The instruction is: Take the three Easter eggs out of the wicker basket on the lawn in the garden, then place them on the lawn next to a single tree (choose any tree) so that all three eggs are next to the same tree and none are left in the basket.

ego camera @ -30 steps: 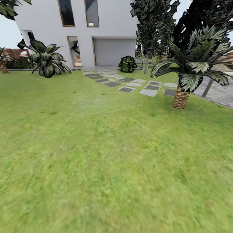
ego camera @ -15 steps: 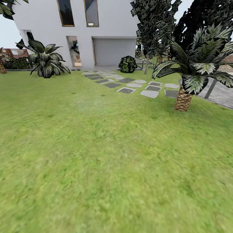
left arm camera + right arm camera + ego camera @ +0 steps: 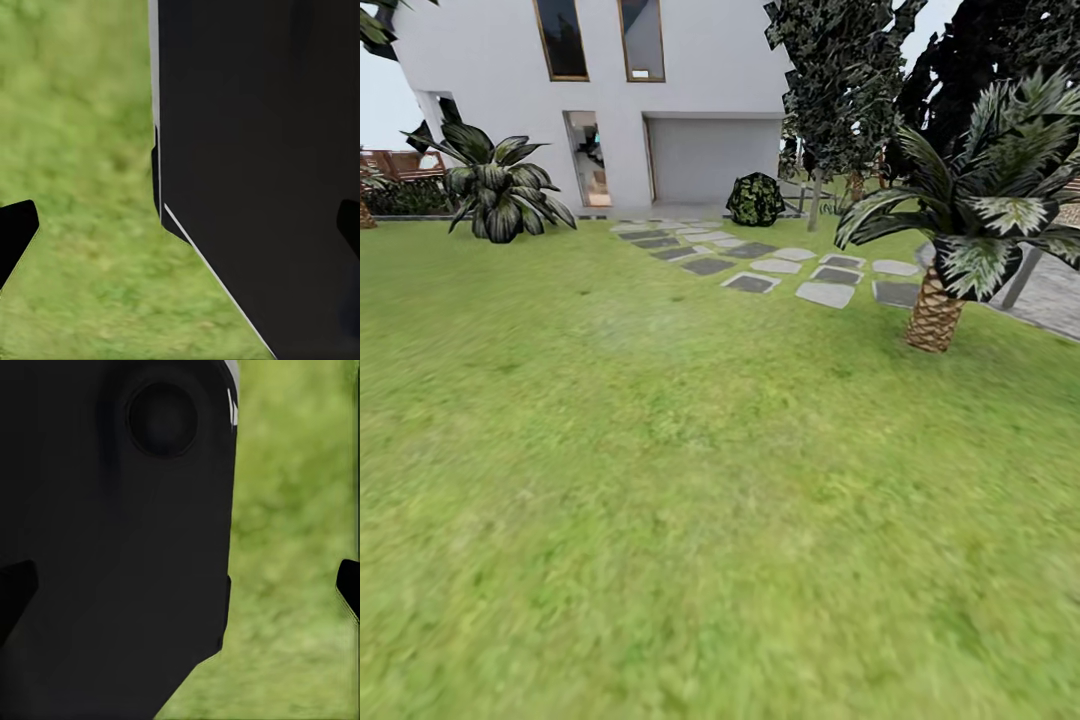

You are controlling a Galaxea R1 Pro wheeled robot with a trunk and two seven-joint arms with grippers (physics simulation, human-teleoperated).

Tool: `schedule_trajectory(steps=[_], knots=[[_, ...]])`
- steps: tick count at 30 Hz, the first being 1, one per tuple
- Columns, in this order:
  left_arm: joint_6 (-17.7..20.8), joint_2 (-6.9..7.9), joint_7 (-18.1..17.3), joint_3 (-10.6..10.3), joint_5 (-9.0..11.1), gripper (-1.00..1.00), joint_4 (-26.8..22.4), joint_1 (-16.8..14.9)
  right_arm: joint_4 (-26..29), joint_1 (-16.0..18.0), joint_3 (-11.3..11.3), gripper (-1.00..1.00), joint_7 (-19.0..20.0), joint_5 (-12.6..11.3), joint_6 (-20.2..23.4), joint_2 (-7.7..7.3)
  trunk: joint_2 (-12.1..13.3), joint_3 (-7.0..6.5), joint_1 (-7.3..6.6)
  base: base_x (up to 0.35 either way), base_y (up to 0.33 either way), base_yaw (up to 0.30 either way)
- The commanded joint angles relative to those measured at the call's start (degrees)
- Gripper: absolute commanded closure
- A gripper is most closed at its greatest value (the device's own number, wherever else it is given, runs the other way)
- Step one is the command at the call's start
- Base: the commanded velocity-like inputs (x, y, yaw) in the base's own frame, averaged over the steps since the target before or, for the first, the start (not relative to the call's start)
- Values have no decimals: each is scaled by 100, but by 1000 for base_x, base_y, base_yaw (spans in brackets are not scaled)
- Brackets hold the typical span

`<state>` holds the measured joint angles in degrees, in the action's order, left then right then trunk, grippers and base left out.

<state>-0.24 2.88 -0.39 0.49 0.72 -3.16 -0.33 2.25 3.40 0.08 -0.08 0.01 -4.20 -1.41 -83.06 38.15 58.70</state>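
The head view looked across the lawn [image 3: 690,500], a wide stretch of green grass that took up the lower part of the picture. At far left stood a broad-leafed plant [image 3: 500,190] in front of the white house [image 3: 700,90]. Grey stepping stones [image 3: 780,268] ran from the garage door [image 3: 712,160] toward the right. A round dark bush [image 3: 755,198] sat beside the door, and just right of it rose a tree [image 3: 835,80] with a pale trunk and dark mottled leaves. At far right a palm [image 3: 960,230] with a scaly brown trunk stood on the grass.

No basket and no eggs appeared here, so their position could not be stated. Judged from this, no egg had yet been moved; locating the basket, lifting three eggs and setting them by one tree all remained.

In the left wrist view the left gripper [image 3: 180,232] was spread open and empty, a dark body panel [image 3: 262,150] before it over grass. In the right wrist view the right gripper [image 3: 180,585] was likewise spread open and empty.
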Motion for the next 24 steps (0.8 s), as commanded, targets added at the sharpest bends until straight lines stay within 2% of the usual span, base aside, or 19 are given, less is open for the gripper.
schedule_trajectory(steps=[1, 24], knots=[[-3, -1, -4, 4, 7, -100, 0, -2, -5, 3, 1, -100, -1, 0, -20, 0, -2, 5, 3, 343, 0, 0], [-3, 1, -2, 4, 7, -100, 0, -2, -6, 3, 1, -100, -1, 3, -20, 0, -2, 5, 3, 343, 0, 0]])
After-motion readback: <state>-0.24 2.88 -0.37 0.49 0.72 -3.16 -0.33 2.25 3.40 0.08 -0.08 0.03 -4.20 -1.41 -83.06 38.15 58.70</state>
